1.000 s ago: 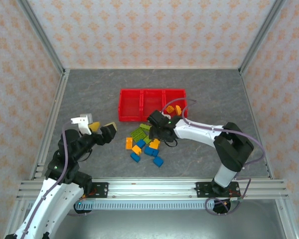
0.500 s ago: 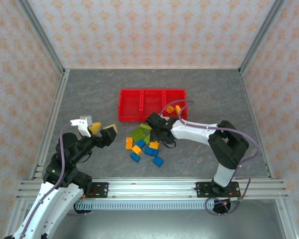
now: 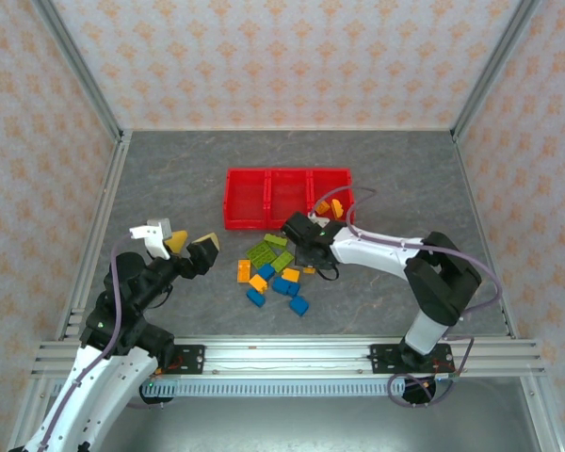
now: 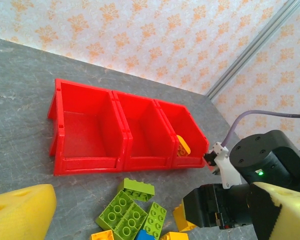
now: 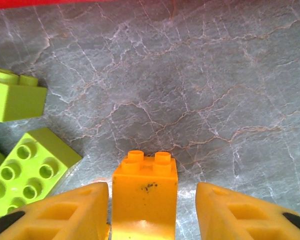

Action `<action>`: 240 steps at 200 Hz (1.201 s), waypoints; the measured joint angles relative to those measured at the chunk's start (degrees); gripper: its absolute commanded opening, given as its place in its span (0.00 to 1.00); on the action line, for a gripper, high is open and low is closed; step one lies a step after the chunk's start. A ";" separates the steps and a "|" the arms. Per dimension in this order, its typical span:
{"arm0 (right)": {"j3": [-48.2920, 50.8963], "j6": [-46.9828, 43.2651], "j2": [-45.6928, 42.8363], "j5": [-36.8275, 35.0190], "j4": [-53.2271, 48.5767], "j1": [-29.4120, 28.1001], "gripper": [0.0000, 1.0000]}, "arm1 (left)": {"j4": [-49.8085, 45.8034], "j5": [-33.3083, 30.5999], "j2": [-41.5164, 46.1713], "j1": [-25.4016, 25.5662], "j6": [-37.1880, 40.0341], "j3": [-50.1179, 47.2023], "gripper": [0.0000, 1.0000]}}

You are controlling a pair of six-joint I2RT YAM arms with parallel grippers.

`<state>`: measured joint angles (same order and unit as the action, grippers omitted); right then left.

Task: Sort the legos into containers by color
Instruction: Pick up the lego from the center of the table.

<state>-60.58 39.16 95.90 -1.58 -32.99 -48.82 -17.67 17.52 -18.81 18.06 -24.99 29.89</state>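
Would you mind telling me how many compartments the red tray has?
3, joined in a row: the left compartment, the middle compartment, and the right compartment, which holds an orange brick.

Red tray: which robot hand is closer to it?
Right. The right gripper is just in front of the right end of the red tray; the left gripper hangs farther off, past its left front corner.

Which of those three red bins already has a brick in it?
The bin at the right end of the row: an orange brick lies inside it. The middle bin and the left-end bin hold nothing.
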 measured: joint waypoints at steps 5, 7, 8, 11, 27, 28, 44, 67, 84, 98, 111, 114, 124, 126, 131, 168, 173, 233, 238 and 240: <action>0.00 0.04 -0.07 0.00 0.00 0.00 0.51 | 0.00 0.00 0.00 0.00 0.00 0.00 0.99; 0.00 0.04 -0.09 0.02 0.00 0.00 0.51 | 0.00 0.00 0.00 0.00 0.00 0.00 0.99; 0.00 0.04 -0.09 0.02 0.00 0.00 0.51 | 0.00 0.00 0.00 0.00 0.00 0.00 0.99; 0.00 0.04 -0.09 0.02 0.02 0.00 0.51 | 0.00 0.00 0.00 0.00 0.00 0.00 0.99; 0.04 0.07 0.00 0.07 0.07 0.00 0.51 | 0.00 0.00 0.00 0.00 -0.02 0.00 0.99; 0.04 0.04 0.00 0.07 0.09 0.00 0.51 | 0.00 0.00 0.00 0.00 -0.02 0.00 0.99; 0.04 0.04 0.26 0.13 0.72 0.00 0.51 | 0.00 -0.20 0.00 0.00 -0.02 0.00 0.99; 0.04 0.02 0.96 0.09 1.31 0.00 0.51 | 0.00 -0.46 0.00 0.00 0.00 0.00 0.99; 0.04 0.02 1.75 0.07 1.33 0.00 0.50 | 0.00 -0.63 0.00 0.00 -0.02 0.00 0.99; 0.04 0.00 2.49 0.04 1.33 0.00 0.49 | 0.00 -0.94 0.00 0.00 -0.02 0.00 0.99; 0.04 -0.17 3.39 -0.04 1.31 0.00 0.46 | 0.00 -1.31 0.07 0.00 -0.02 0.00 0.99; 0.04 -0.17 3.58 -0.07 1.31 0.00 0.45 | -0.02 -1.36 0.11 0.00 -0.02 0.00 0.99; 0.04 -0.42 4.37 -0.31 1.27 0.00 0.43 | -0.04 -1.51 0.39 0.00 -0.02 0.00 0.99; 0.04 -0.31 4.50 -0.37 1.27 0.00 0.42 | -0.04 -1.53 0.48 0.00 -0.02 0.00 0.99; 0.04 -0.55 4.79 -0.55 1.27 0.00 0.40 | -0.02 -1.55 0.70 0.00 -0.02 0.00 0.99; -0.04 -1.27 5.05 -2.08 0.90 0.02 0.31 | -0.02 -2.03 1.18 0.00 -0.02 0.00 0.99; -0.07 -1.42 5.05 -2.34 0.85 0.09 0.29 | -0.02 -2.19 1.18 0.00 -0.02 0.00 0.99; -3.89 -7.85 4.79 -4.63 1.05 0.90 0.26 | -0.07 -4.59 2.01 0.00 -0.44 -0.02 0.99; -4.74 -8.83 4.72 -4.59 1.16 1.11 0.26 | -0.07 -4.72 2.10 0.00 -0.44 -0.02 0.99; -4.98 -9.07 4.70 -4.59 1.16 1.16 0.26 | -0.07 -4.76 2.10 0.00 -0.46 -0.02 0.99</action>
<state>-65.56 30.09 100.60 -6.17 -31.83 -47.66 -17.74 12.75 -16.71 18.06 -25.45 29.87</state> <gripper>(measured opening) 0.325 0.992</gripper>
